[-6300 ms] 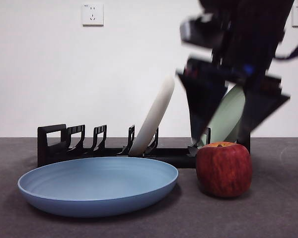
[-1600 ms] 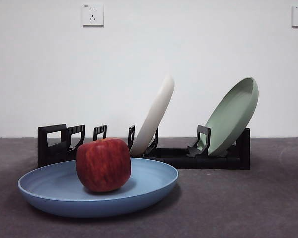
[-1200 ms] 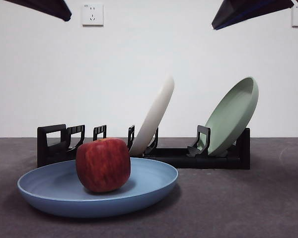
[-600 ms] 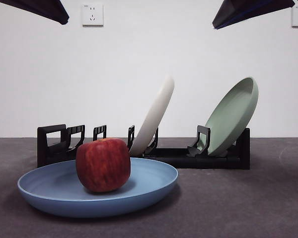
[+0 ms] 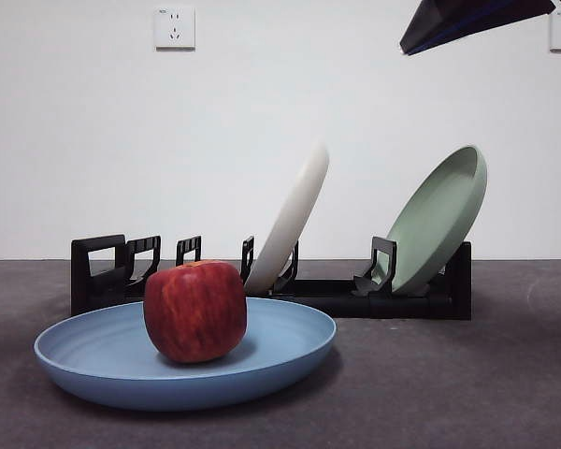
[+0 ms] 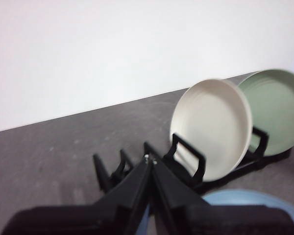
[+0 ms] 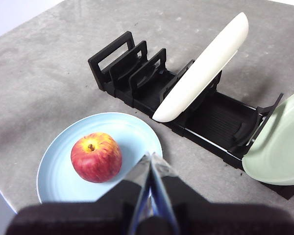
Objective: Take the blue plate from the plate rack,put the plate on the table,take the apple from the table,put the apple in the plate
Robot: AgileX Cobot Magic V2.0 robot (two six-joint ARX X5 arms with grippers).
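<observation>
A plain white wall with a socket [image 5: 174,27] rises behind the dark grey counter [image 5: 467,383], and nothing is in motion on it. The blue plate [image 5: 93,360] lies flat on the counter in front of the black rack [image 5: 103,271], and the apple [image 5: 195,311] sits upright inside it, a little off centre, stem dimple up. A cream plate [image 5: 290,220] and a pale green plate [image 5: 439,215] lean in the rack's slots behind.

The right gripper [image 7: 151,164] hangs high above the counter with its fingers pressed together and empty; the apple lies below and to one side of them, well apart. In the front view only a dark tip shows at the top corner. The left gripper [image 6: 149,160] is also raised, fingers closed on nothing, looking over the rack, with just an edge of the blue plate in its view.

Judging by how things lie, every step of the task looks done: plate out of the rack and on the counter, apple in the plate. The right arm is the nearer to the apple should any correction be wanted, though none seems called for.
</observation>
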